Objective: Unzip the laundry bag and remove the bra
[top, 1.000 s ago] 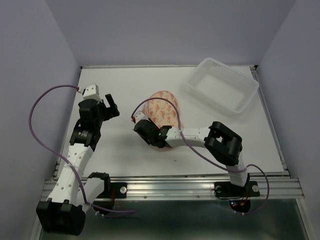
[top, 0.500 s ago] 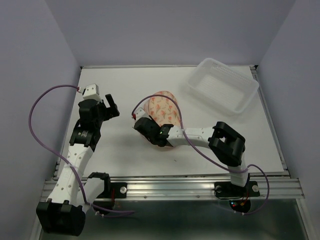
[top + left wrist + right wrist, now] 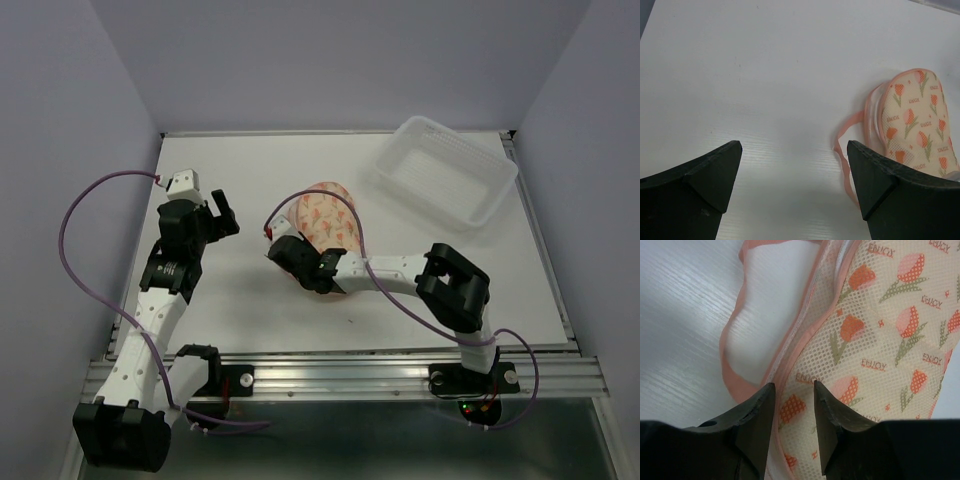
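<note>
Over the last second the right arm has drawn its elbow back towards its base and eased the right gripper (image 3: 297, 260) a little further onto the near end of the laundry bag (image 3: 326, 215); in the last half second it has barely moved, and the left arm has not moved at all. The bag lies flat near the middle of the desk (image 3: 250, 170), well apart from the clear plastic tub (image 3: 445, 170). In the right wrist view the fingers stand only narrowly apart, with the pink zipper rim (image 3: 790, 355) running into the gap beside the pink loop (image 3: 732, 375); whether they actually pinch the rim or a zipper pull I cannot tell. The left gripper (image 3: 795, 150) hovers wide open with nothing in it, to the left of the bag. The bag looks zipped and the bra is not visible, presumably inside; this seems the start of unzipping, with the removal yet to come.
</note>
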Motion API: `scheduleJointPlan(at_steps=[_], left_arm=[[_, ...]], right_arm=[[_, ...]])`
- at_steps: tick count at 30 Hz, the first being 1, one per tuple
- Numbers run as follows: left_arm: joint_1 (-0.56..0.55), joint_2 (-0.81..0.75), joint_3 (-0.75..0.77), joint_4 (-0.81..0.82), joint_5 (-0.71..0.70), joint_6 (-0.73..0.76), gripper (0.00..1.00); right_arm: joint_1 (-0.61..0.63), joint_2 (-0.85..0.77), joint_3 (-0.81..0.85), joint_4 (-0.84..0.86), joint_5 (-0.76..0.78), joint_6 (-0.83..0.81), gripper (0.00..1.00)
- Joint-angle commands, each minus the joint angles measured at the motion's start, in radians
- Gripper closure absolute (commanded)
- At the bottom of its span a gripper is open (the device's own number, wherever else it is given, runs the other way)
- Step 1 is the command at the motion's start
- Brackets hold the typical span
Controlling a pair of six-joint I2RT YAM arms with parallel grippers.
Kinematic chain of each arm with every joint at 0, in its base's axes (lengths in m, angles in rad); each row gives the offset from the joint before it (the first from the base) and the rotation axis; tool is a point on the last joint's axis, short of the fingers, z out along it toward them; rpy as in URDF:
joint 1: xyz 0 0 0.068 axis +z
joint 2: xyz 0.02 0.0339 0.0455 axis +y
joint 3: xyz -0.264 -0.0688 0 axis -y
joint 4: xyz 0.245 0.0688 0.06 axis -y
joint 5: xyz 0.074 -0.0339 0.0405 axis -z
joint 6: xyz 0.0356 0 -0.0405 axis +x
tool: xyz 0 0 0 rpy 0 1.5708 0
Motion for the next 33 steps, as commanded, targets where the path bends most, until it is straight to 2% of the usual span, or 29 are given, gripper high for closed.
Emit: scheduleJointPlan(at_steps=[1, 13, 16, 20, 26, 33], left_arm=[[0.004, -0.019, -0.007, 0.036, 0.001, 0.016, 0.01], [0.004, -0.021, -0.010, 0.038, 0.001, 0.017, 0.01], [0.004, -0.019, -0.010, 0.036, 0.001, 0.017, 0.01], [0.004, -0.019, -0.010, 0.038, 0.001, 0.017, 0.01], [0.004, -0.019, -0.010, 0.038, -0.005, 0.017, 0.01], [0.004, -0.019, -0.011, 0.036, -0.014, 0.020, 0.01]], right_arm=[[0.002, 0.011, 0.004, 0.012, 0.005, 0.022, 0.58], [0.002, 0.052, 0.005, 0.010, 0.006, 0.037, 0.57], [0.002, 0.048, 0.005, 0.012, 0.012, 0.037, 0.84], [0.002, 0.028, 0.014, 0.012, 0.008, 0.022, 0.98], [0.002, -0.034, 0.060, 0.012, -0.100, 0.008, 0.99], [0.013, -0.072, 0.113, 0.013, -0.152, 0.020, 0.98]])
